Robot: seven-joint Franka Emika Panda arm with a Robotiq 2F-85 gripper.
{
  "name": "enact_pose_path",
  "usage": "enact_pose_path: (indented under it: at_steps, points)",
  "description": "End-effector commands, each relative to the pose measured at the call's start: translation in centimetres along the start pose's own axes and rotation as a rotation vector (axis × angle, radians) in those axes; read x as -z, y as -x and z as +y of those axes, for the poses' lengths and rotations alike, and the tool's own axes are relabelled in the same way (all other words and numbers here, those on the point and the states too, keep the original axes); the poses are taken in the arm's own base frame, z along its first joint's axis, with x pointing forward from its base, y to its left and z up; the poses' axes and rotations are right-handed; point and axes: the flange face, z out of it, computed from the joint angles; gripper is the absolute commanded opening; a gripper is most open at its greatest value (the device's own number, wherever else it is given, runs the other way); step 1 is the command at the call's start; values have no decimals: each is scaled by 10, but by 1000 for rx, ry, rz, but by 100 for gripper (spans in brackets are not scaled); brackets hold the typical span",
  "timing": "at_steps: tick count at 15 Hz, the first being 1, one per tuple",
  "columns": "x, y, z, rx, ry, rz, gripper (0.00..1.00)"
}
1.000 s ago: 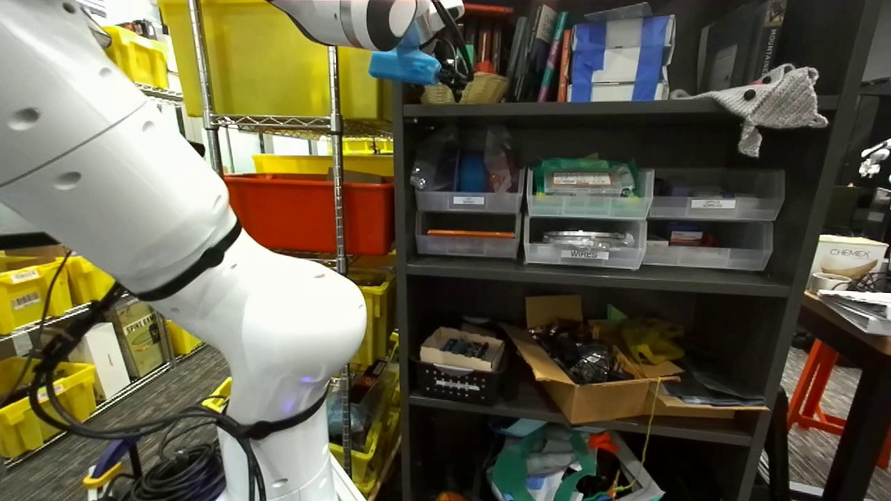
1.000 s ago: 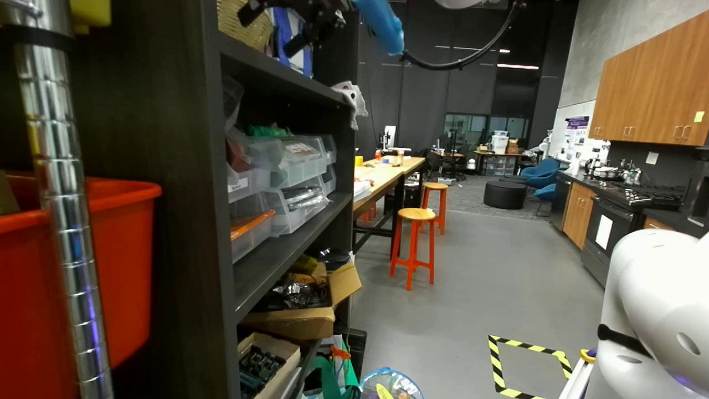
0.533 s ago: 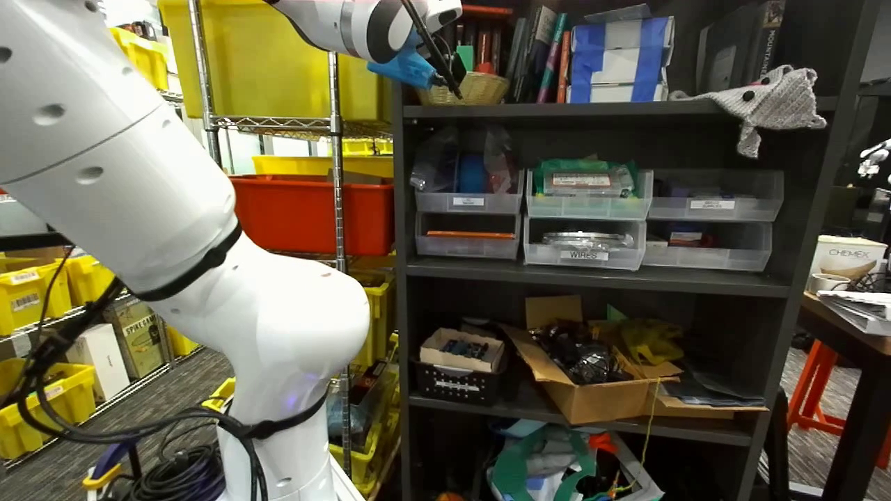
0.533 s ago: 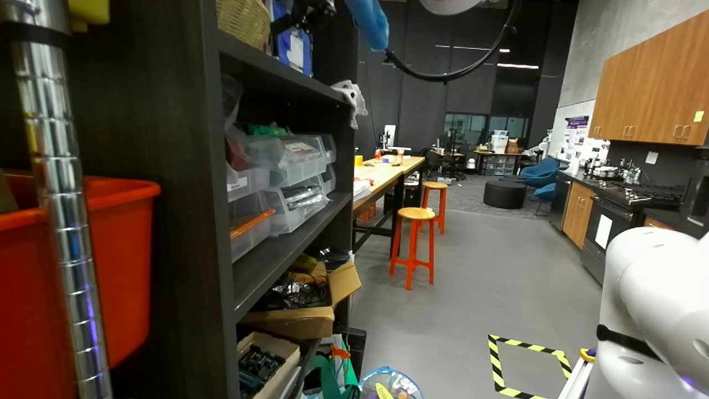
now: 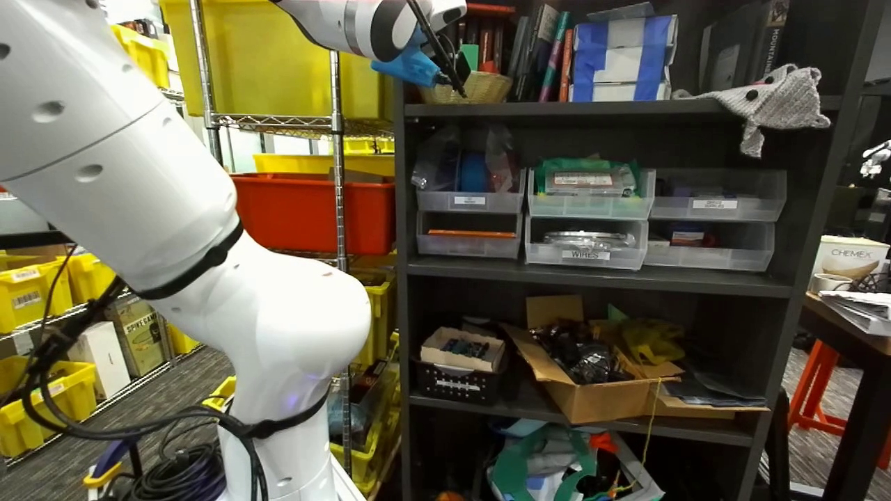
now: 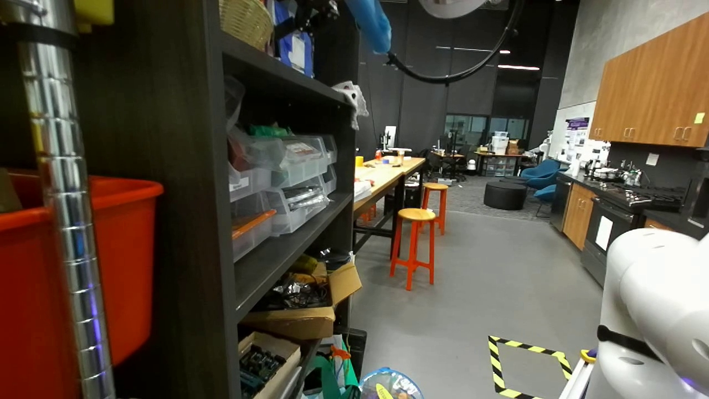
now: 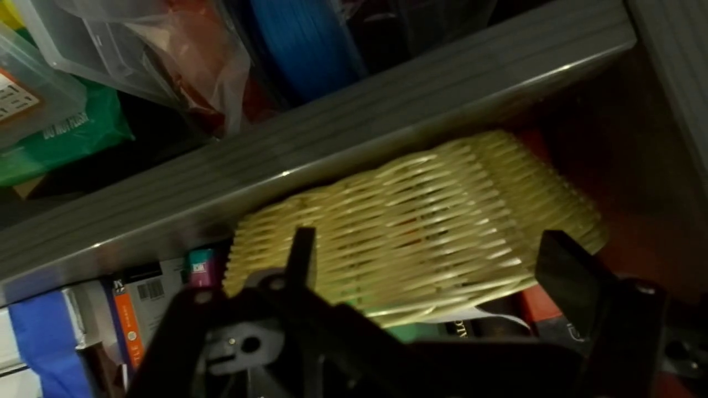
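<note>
"What do you have on the screens, biggest first?"

"One dark bookcase (image 5: 598, 279) next to a steel wire rack (image 5: 339, 174), and my one arm (image 5: 285, 299) in front of them, its far end up by the bookcase's top shelf (image 5: 592, 108)."

"And what's being stored?"

"One big cardboard box (image 5: 605, 403) low down, standing open, I'd guess because it's too full to shut. Above it, six clear plastic bins (image 5: 550, 207), three across and two high; stacked like that, I think, so each one can be reached from the front. Then one grey knitted toy (image 5: 779, 104) on the top shelf, part of it hanging over the edge, apparently just laid there."

"Anything closer to you?"

"One wicker basket (image 5: 487, 89), upright on the top shelf at the end by the rack, presumably set on its base to hold things, though I can't make out what's inside. Books (image 5: 554, 56) stand beside and behind it, likely packed close to prop one another; they overlap too much for me to count."

"And your pincer (image 7: 428, 237)?"

"One, wide apart and gripping nothing, its two fingers (image 7: 301, 257) in front of the basket. In the wrist view the weave shows through the gap between them. Whether either finger touches it, I can't tell from here."
</note>
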Motion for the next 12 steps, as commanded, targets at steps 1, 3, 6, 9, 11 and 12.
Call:
enact_pose_path:
  at_steps: [1,3,6,9,11,12]
  points:
    - [0,0,-1,0,1,0,100]
    - [2,8,1,55,15,57,100]
    - [8,18,19,100,55,157,100]
    - [12,30,46,95,92,176,100]
    - [16,38,64,82,113,166,100]
    - [19,41,72,76,123,164,100]
